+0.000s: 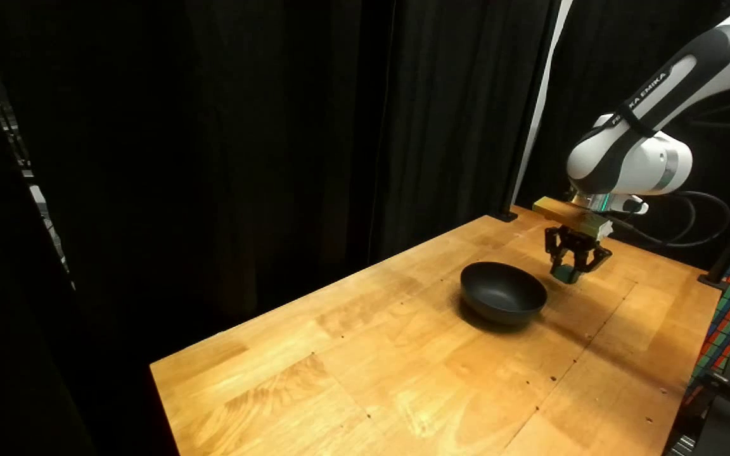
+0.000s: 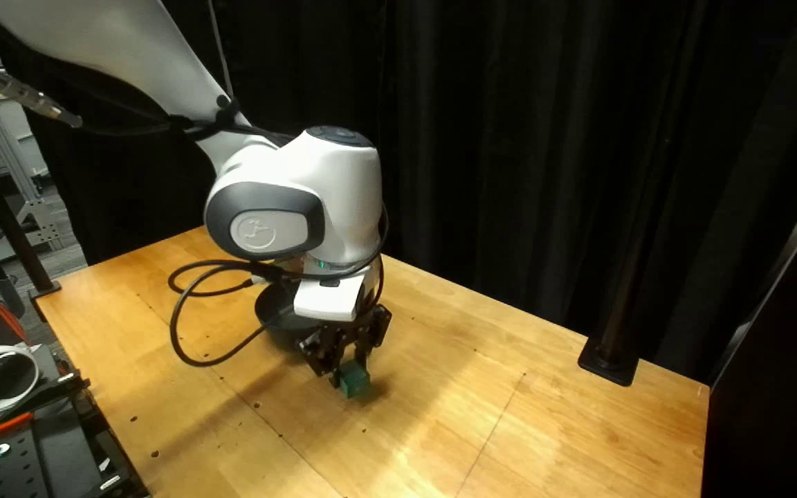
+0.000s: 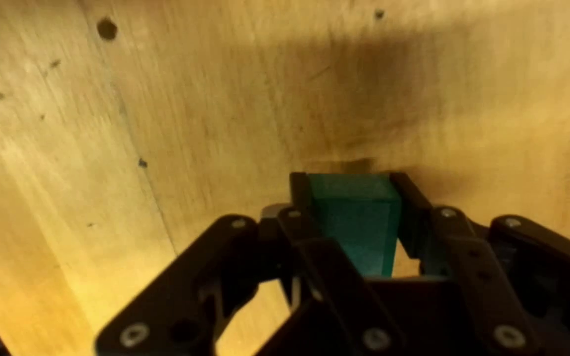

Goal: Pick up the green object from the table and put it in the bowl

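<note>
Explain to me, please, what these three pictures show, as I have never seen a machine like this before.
The machine is a mostly white robot arm that ends in a black two-fingered claw, the part that does the grasping. Two pictures come from cameras set up outside the robot, looking from different places; the close-up comes from the wrist camera, looking down past the claw. On the wooden table stands a round black bowl, visible in both exterior views. The claw is closed on a boxy green block, gripping it from two opposite sides. The block is not in the bowl yet.
</note>
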Controlling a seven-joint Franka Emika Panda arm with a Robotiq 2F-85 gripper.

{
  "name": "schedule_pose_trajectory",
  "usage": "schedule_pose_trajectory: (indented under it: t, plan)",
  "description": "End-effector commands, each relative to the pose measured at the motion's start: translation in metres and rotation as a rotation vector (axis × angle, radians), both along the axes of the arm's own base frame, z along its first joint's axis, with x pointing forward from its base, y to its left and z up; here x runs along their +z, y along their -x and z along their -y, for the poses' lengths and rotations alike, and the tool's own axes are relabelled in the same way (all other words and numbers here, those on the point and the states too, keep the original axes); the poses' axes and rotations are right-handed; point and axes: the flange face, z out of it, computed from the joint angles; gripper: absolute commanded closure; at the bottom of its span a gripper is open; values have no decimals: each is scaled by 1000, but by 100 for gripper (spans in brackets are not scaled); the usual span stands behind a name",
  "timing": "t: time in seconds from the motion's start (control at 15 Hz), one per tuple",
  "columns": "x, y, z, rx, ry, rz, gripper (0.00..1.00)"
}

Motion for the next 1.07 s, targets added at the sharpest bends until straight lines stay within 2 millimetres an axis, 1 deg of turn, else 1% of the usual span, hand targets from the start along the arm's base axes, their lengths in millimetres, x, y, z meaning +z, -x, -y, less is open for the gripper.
schedule_pose_trajectory:
  t: [0.0, 0.2, 0.33, 0.4, 0.47, 0.53, 0.6, 0.8, 1.0]
  plan:
    - [65, -6, -36, -4, -149, 118, 83]
    - [100, -20, -76, 10, -283, 217, 83]
    - [114, -25, -101, 30, -387, 257, 83]
    - [116, -24, -112, 43, -438, 252, 83]
    - [116, -22, -120, 54, -475, 234, 48]
    - [116, -19, -124, 61, -507, 219, 31]
    - [116, -16, -126, 69, -532, 207, 26]
    - [124, -6, -121, 79, -562, 165, 1]
    - [140, 6, -119, 103, -593, 161, 0]
